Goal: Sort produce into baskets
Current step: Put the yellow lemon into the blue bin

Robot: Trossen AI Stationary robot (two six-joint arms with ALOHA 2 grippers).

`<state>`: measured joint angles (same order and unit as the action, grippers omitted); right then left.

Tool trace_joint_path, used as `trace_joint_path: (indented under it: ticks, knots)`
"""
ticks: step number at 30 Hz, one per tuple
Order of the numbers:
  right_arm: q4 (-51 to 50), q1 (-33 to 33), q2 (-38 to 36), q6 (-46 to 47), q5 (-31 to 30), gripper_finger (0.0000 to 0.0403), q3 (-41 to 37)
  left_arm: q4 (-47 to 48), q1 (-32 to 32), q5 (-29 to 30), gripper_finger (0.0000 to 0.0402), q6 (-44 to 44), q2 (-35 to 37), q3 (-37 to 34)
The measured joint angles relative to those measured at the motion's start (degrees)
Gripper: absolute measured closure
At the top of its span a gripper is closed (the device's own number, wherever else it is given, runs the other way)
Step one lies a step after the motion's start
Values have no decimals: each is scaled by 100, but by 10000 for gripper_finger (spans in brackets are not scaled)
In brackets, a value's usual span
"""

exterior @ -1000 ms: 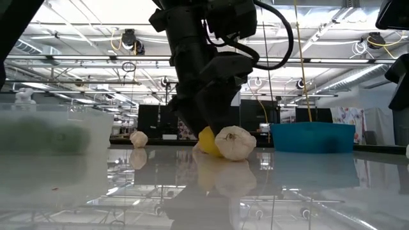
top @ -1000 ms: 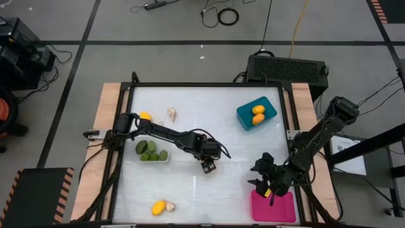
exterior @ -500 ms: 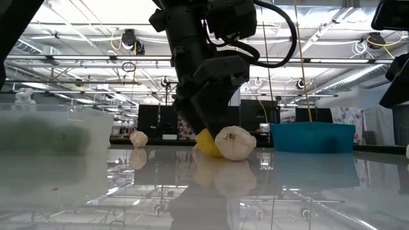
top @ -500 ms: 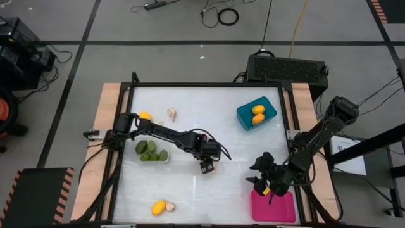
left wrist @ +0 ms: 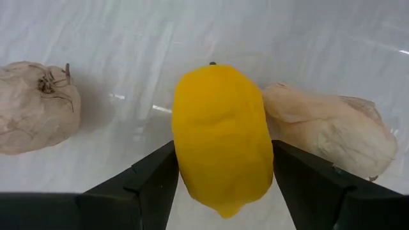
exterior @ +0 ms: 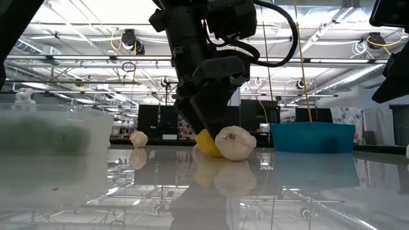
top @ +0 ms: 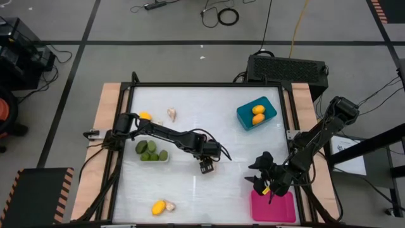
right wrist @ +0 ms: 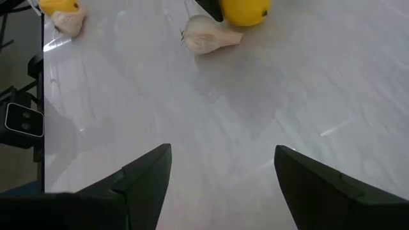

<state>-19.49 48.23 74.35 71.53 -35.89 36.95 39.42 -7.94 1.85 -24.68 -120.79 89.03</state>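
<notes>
Currently: left hand [left wrist: 220, 191], part open, is around 1 lemon [left wrist: 222, 137] on the table [top: 234, 152], 2 garlic bulbs [left wrist: 35, 105] flanking beyond it. Right hand [right wrist: 220, 185] open, empty, just beside pink basket [top: 273, 208].

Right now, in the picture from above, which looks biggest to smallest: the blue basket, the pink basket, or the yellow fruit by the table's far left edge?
1. Pink basket and blue basket: about alike; the right arm hides part of the pink one, so I won't rank them.
2. Yellow fruit: clearly smallest.
</notes>
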Motion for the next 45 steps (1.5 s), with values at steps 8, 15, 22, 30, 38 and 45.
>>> trace_joint_path:
  ticks: [8,15,22,30,38,45]
  knots:
    - [-2,0,0,-19,14,133,0,-53,-1,13,151,-1,0,-2]
    - [-2,0,0,-30,17,133,0,-183,-7,10,169,104,0,-4]
    - [-4,2,0,-26,17,133,0,-180,55,29,223,190,0,-4]
    - [-12,2,0,-155,17,133,0,-154,148,-459,231,1235,2,472]
    - [-260,-13,0,-258,-59,133,2,-653,505,-129,232,1983,13,1121]
    - [-521,-13,0,-225,-464,133,2,-1510,1055,-525,232,2227,13,1115]
